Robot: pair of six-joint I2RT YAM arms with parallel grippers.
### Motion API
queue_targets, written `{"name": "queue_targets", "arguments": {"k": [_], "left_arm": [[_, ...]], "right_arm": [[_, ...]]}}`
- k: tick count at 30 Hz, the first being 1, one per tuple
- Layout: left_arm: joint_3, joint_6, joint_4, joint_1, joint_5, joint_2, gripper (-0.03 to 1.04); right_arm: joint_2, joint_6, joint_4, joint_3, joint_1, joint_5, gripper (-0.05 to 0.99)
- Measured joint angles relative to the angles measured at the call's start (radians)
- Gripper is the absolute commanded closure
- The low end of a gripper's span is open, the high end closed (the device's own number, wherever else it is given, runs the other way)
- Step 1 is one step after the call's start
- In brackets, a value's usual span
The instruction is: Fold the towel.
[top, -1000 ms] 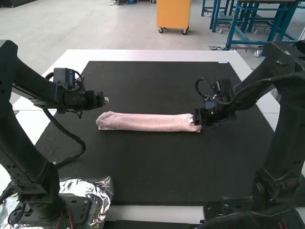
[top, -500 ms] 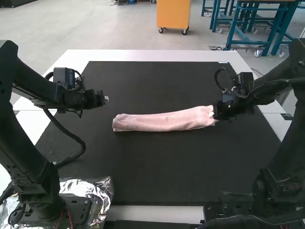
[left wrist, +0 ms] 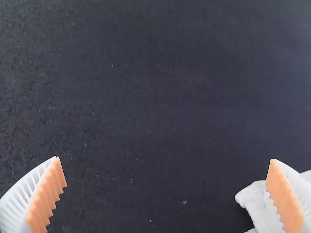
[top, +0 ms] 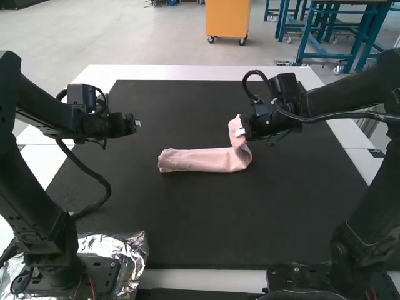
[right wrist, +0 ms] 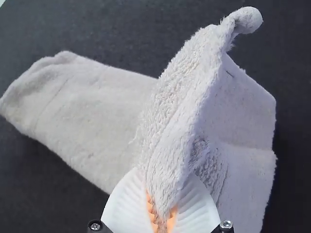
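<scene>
The pink towel (top: 203, 160) lies as a narrow folded strip in the middle of the mat, its right end lifted and bent up. At that raised end is my right gripper (top: 242, 130), and in the right wrist view the same gripper (right wrist: 163, 218) pinches the end of the towel (right wrist: 87, 116) between its ribbed fingers. My left gripper (top: 137, 126) hangs over the mat, up and left of the towel. Seen from its wrist, the left gripper (left wrist: 163, 194) has its fingers wide apart with mat between them; a towel corner (left wrist: 257, 201) shows behind one finger.
A black mat (top: 206, 219) covers most of the white table (top: 200, 73). Crumpled silver foil (top: 128, 250) lies by the left arm's base at the near edge.
My right gripper has moved left and upward in the high view, raising the towel's right end and bending it over; earlier the towel lay straight and slid rightward. The left arm stays nearly still.
</scene>
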Motion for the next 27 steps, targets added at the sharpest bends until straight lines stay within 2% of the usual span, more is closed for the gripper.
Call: {"name": "queue_targets", "arguments": {"k": [6, 15, 27], "left_arm": [[0.0, 0.013, 0.003, 0.073, -0.001, 0.0, 0.04], [-0.019, 0.064, 0.003, 0.14, -0.001, 0.0, 0.04], [-0.058, 0.087, 0.052, 0.152, 0.0, 0.0, 0.04]], "right_arm": [[0.088, 0.036, 0.043, 0.046, 0.129, 0.003, 0.96], [0.236, 0.06, 0.064, 0.154, 0.233, 0.011, 0.96], [0.365, 0.066, 0.076, 0.265, 0.309, 0.023, 0.96]]}}
